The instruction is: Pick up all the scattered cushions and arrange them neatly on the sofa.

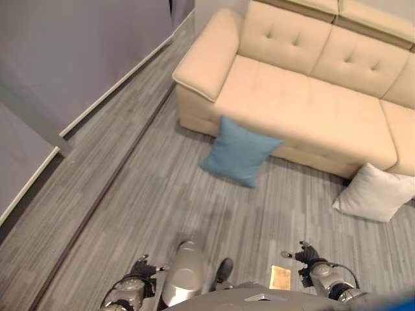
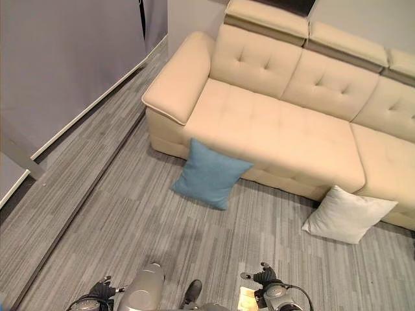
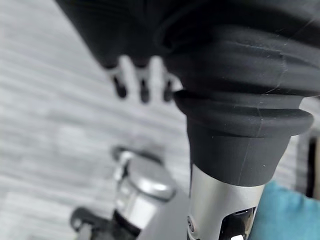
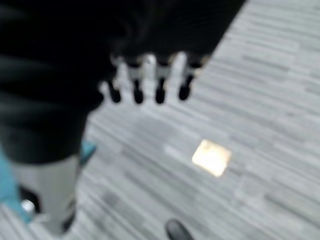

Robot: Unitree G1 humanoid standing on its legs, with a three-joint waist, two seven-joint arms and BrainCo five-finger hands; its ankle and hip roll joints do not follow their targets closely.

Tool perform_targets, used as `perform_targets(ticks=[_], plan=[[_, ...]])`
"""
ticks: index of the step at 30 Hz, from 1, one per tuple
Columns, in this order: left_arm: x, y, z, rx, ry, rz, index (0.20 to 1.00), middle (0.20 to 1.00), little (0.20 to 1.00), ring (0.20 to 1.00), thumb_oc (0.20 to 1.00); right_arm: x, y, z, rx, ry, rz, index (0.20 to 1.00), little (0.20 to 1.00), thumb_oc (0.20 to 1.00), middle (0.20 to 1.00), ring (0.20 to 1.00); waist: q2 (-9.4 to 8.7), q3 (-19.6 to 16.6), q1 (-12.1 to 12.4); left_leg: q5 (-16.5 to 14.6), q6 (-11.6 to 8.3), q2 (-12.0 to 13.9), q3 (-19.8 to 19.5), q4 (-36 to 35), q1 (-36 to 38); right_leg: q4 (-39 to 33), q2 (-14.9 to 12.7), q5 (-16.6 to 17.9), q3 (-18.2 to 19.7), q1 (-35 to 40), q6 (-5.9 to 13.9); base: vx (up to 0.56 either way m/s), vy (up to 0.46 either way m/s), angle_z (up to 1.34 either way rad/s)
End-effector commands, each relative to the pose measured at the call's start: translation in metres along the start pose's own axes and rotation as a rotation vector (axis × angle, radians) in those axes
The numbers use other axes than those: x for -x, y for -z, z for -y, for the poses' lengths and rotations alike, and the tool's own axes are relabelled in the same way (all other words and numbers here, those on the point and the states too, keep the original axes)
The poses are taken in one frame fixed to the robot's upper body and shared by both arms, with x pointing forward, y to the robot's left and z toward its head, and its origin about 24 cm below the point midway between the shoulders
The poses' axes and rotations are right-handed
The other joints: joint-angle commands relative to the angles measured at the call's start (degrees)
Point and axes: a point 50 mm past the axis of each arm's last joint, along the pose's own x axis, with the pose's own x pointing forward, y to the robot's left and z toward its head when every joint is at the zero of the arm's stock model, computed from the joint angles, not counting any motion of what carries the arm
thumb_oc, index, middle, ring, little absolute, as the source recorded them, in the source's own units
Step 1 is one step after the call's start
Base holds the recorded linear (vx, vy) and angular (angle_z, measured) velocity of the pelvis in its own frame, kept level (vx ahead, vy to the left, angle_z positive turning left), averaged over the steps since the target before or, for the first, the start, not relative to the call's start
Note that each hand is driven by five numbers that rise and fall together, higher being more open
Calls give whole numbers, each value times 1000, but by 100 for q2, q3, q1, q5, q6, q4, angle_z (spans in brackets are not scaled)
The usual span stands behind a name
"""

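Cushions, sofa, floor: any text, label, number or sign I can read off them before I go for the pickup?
None readable.
Blue cushion: plain fabric, no tag or print in view.
White cushion: plain, no print.
Sofa: plain beige upholstery, no label in view.
Pale square patch on the floor between the hands: blank, no marking.
Left hand and right hand hang empty, fingers relaxed, over bare floor.

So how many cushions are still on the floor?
2: a blue cushion leaning against the sofa front near its left end, and a white cushion further right. Others may lie out of view.
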Motion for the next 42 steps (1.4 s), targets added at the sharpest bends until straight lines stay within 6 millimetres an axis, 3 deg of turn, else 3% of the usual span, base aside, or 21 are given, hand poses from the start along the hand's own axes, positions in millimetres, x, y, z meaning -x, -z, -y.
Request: perform_targets(ticks=[1, 4, 5, 6, 8, 9, 10, 12, 15, 18, 20, 23, 24, 26, 28, 30, 33, 37, 39, 42], plan=[[0, 1, -18, -7, -39, -2, 1000, 1000, 1000, 1000, 1000, 0, 1, 9, -2, 37, 19, 1000, 1000, 1000, 1000, 1000, -125, -105, 257, 16, 200, -206, 78, 43, 231, 565, -218, -636, 383, -29, 702, 140, 105, -3], [2, 10, -25, -14, -57, -33, 1000, 1000, 1000, 1000, 1000, 2, 3, 0, -2, 14, 16, 1000, 1000, 1000, 1000, 1000, -219, -221, 232, 12, 276, -294, -62, 28, 368, 887, -272, -691, 349, -74, 781, 262, 230, -33], [3, 14, -36, -33, -75, -49, 1000, 1000, 1000, 1000, 1000, 2, -2, -8, 4, -16, 32, 1000, 1000, 1000, 1000, 1000, -254, -258, 245, -113, 432, -309, -70, -28, 699, 1672, -391, -722, 423, -174, 993, 182, 195, -17], [3, 14, -36, -33, -75, -49, 1000, 1000, 1000, 1000, 1000, 2, -2, -8, 4, -16, 32, 1000, 1000, 1000, 1000, 1000, -257, -275, 235, -97, 431, -311, -78, -40, 680, 1669, -391, -714, 415, -193, 994, 283, 310, -30], [4, 15, -42, -48, -83, -51, 1000, 1000, 1000, 1000, 1000, 2, -7, -12, 15, -32, 46, 1000, 1000, 1000, 1000, 1000, -208, -280, 229, -221, 582, -332, -50, -41, 956, 2315, -505, -518, 480, -321, 1225, 155, 177, -28], [4, 15, -42, -48, -83, -51, 1000, 1000, 1000, 1000, 1000, 2, -7, -12, 15, -32, 46, 1000, 1000, 1000, 1000, 1000, -208, -293, 223, -208, 581, -330, -54, -51, 942, 2308, -502, -508, 475, -335, 1224, 156, 212, -27], [4, 13, -43, -51, -86, -41, 1000, 1000, 1000, 1000, 1000, 1, -13, -13, 19, -37, 64, 1000, 1000, 1000, 1000, 1000, -94, -270, 159, -277, 708, -293, -71, -101, 1134, 3041, -502, -278, 561, -583, 1361, 137, 220, -24], [3, 8, -43, -58, -86, -22, 1000, 1000, 1000, 1000, 1000, 1, -15, -13, 23, -37, 69, 1000, 1000, 1000, 1000, 1000, 32, -263, 90, -349, 803, -262, -78, -245, 1401, 3440, -567, -106, 481, -885, 1432, 184, 212, -21], [2, 2, -39, -78, -69, -3, 1000, 1000, 1000, 1000, 1000, 1, -13, -11, 27, -30, 59, 1000, 1000, 1000, 1000, 1000, 54, -248, -16, -474, 828, -309, -161, -369, 1714, 2821, -618, -149, 413, -1060, 1309, 250, 52, -18], [0, -4, -35, -105, -57, 9, 1000, 1000, 1000, 1000, 1000, 0, -8, -4, 37, -9, 44, 1000, 1000, 1000, 1000, 1000, 23, -208, -112, -642, 759, -367, -130, -344, 1820, 1533, -811, -66, 345, -1118, 1227, 193, -25, 1], [-1, -7, -31, -101, -50, 20, 1000, 1000, 1000, 1000, 1000, 1, -5, -5, 23, -10, 30, 1000, 1000, 1000, 1000, 1000, -37, -223, -127, -727, 737, -399, -187, -274, 1826, 1269, -668, -88, 564, -951, 1185, 204, -31, -9], [-1, -5, -28, -104, -44, 11, 1000, 1000, 1000, 1000, 1000, 1, -1, -4, 15, -7, 17, 1000, 1000, 1000, 1000, 1000, -73, -352, -174, -829, 655, -321, -204, -282, 1928, 1254, -576, -115, 505, -884, 1140, 253, -71, 12], [-1, -5, -25, -113, -35, 11, 1000, 1000, 1000, 1000, 1000, 4, 10, -7, -5, -16, -9, 1000, 1000, 1000, 1000, 1000, -114, -465, -254, -914, 472, -185, -173, -132, 1937, 1033, -444, -249, 403, -697, 1025, 263, -135, 1], [-2, -13, -23, -123, -23, 41, 1000, 1000, 1000, 1000, 1000, 4, 13, -7, -24, -12, -17, 1000, 1000, 1000, 1000, 1000, -208, -413, -306, -695, 199, 70, 112, 860, 1417, 873, -415, -276, 275, -534, 914, 189, -164, 27], [-3, -23, -18, -132, -9, 72, 1000, 1000, 1000, 1000, 1000, 4, 13, -5, -29, -3, -14, 1000, 1000, 1000, 1000, 1000, -245, -245, -245, -612, 206, 193, 260, 1594, 1018, 754, -366, -292, 303, -405, 800, 26, -104, 33], [-4, -28, -15, -128, -6, 85, 1000, 1000, 1000, 1000, 1000, 3, 9, -1, -34, 10, -8, 1000, 1000, 1000, 1000, 1000, -218, -127, -173, -617, 241, 215, 195, 1898, 677, 645, -303, -351, 367, -326, 730, 21, -38, -27], [-4, -32, -10, -117, 2, 99, 1000, 1000, 1000, 1000, 1000, 1, 5, 3, -37, 26, 6, 1000, 1000, 1000, 1000, 1000, -195, -39, -127, -708, 247, 260, 156, 1349, 437, 569, -305, -433, 423, -266, 747, 51, 41, -8], [-4, -33, -9, -109, -2, 106, 1000, 1000, 1000, 1000, 1000, 0, -1, 8, -38, 44, 28, 1000, 1000, 1000, 1000, 1000, -71, -14, -82, 22, 64, 207, -245, 311, 218, 597, -202, -581, 528, -165, 716, 85, 126, -5], [-4, -31, -8, -105, -1, 98, 1000, 1000, 1000, 1000, 1000, 0, -1, 9, -40, 46, 28, 1000, 1000, 1000, 1000, 1000, -19, -24, -60, 56, 39, 101, -524, 142, 313, 678, -178, -631, 676, -131, 706, 77, 147, -19], [-3, -23, -9, -120, 2, 75, 1000, 1000, 1000, 1000, 1000, 1, 4, 8, -38, 40, 17, 1000, 1000, 1000, 1000, 1000, 16, -182, -153, 4, 69, 41, -615, 58, 491, 769, -254, -635, 755, -160, 749, 111, 192, -45]])
